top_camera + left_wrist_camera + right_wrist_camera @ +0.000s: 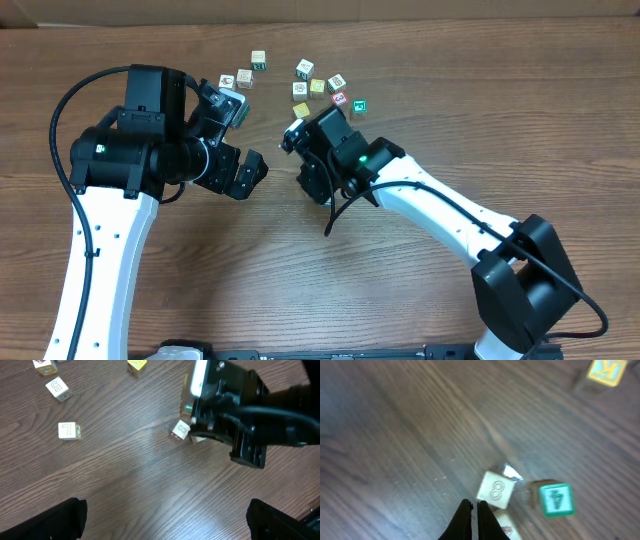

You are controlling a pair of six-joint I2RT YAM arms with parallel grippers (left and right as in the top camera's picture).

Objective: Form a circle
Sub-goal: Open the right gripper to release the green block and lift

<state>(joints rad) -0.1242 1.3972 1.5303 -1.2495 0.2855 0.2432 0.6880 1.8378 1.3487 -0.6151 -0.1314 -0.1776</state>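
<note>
Of the circle, three small cubes show close together in the right wrist view: a whitish cube with an 8, a green-faced cube to its right, and a pale cube partly behind my fingers. My right gripper is shut with nothing between its fingers, its tips at the 8 cube's near edge. From overhead the right gripper covers this group. The left wrist view shows the 8 cube below the right gripper. My left gripper stands wide open over bare wood.
Loose cubes lie at the back of the table: several around a yellow one and a red one, and three further left near a white one. The left wrist view shows pale cubes at its left.
</note>
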